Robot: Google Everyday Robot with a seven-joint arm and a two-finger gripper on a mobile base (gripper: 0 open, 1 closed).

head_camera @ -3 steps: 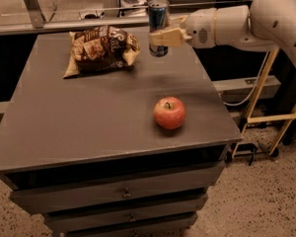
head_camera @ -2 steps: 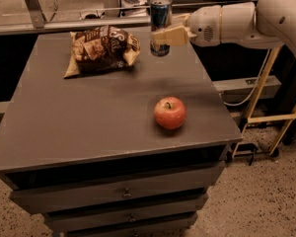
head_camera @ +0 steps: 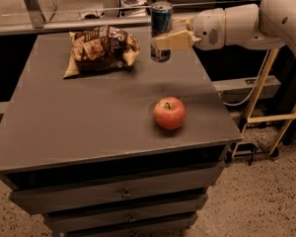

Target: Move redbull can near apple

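i'm watching the gripper [head_camera: 163, 40] reaching in from 3 o'clock over the far right part of the grey cabinet top [head_camera: 89, 112] – its pale fingers are pinching shut across the middle of the redbull can [head_camera: 161, 15], with nothing else in them. the can is standing upright, long axis vertical, silver top showing above the fingers. its base is hanging well clear of the top.

the apple [head_camera: 169, 113] is sitting well apart from the can, toward 6 o'clock of the gripper, stem up, near the front right edge. so i'm judging the coming move as a carry straight toward 6 o'clock.

the brown snack bag [head_camera: 101, 48] is lying at 9 o'clock of the can, out of that path. i'm making out blue and silver on the can and pale lettering on the bag – no words readable on either.
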